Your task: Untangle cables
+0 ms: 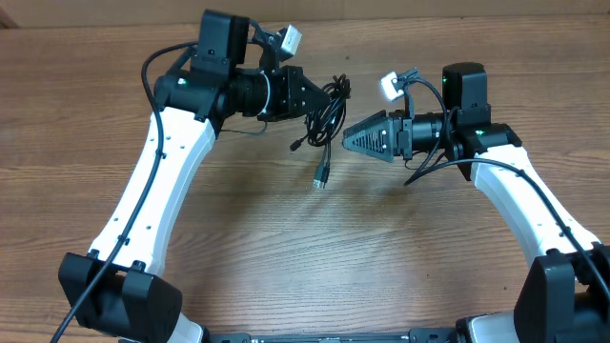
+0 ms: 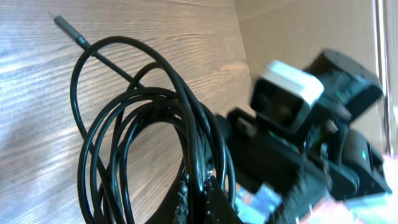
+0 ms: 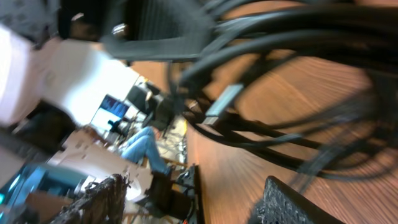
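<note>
The bundle of thin black cables [image 1: 329,112], several loops wound together, hangs from the left gripper [image 1: 317,99]. Its jaws are fully closed on the top of the loops; in the left wrist view the loops [image 2: 143,137] fan out from the pinching fingers [image 2: 199,196].

The right gripper [image 1: 346,139] is the free one. It points straight at the bundle from the robot's right side, with its tips just beside the loops. In its own view the two dark ribbed fingers [image 3: 99,199] stand wide apart with nothing between them, and the blurred cables [image 3: 280,37] lie ahead of them.

We judge that the coming move turns on this: the loops run roughly across the right gripper's line of approach, so it can close on one strand.

Two loose ends trail toward the robot's base over the brown wooden table [image 1: 286,248]. One carries a silver-tipped plug [image 1: 320,179]; a shorter one [image 1: 296,146] lies nearer the left arm.

Nothing else stands between gripper and bundle. The only risk we see is catching several strands together.
</note>
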Controlling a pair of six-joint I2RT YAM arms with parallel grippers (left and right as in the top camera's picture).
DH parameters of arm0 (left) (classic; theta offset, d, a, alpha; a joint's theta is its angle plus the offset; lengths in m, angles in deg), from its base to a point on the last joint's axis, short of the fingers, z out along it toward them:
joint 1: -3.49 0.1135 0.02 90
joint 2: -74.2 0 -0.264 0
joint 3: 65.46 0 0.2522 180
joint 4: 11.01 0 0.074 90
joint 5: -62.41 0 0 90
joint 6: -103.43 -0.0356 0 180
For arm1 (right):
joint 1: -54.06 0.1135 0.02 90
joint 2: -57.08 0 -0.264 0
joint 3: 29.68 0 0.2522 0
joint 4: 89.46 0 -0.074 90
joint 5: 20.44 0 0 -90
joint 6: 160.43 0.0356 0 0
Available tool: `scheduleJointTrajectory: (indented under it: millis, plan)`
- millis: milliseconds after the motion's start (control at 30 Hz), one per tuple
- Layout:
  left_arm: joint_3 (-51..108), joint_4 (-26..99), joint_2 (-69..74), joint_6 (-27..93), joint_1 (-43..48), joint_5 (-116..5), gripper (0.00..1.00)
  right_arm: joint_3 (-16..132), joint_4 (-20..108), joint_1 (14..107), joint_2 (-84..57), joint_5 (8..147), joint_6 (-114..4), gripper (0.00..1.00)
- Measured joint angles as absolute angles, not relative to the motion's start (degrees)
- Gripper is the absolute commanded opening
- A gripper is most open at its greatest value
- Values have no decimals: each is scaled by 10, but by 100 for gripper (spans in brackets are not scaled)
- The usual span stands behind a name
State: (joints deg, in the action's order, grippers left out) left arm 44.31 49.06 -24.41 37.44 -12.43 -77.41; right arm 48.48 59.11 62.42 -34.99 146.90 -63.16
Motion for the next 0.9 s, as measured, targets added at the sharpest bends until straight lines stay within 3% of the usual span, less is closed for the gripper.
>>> scheduleJointTrajectory:
  millis: [367, 900]
  plan:
    - [443, 534, -244, 133, -118, -831, 4, 485, 590, 624, -350, 1379, -490, 69]
    - [443, 556, -244, 71, -43, -937, 4, 485, 577, 624, -350, 1312, -468, 69]
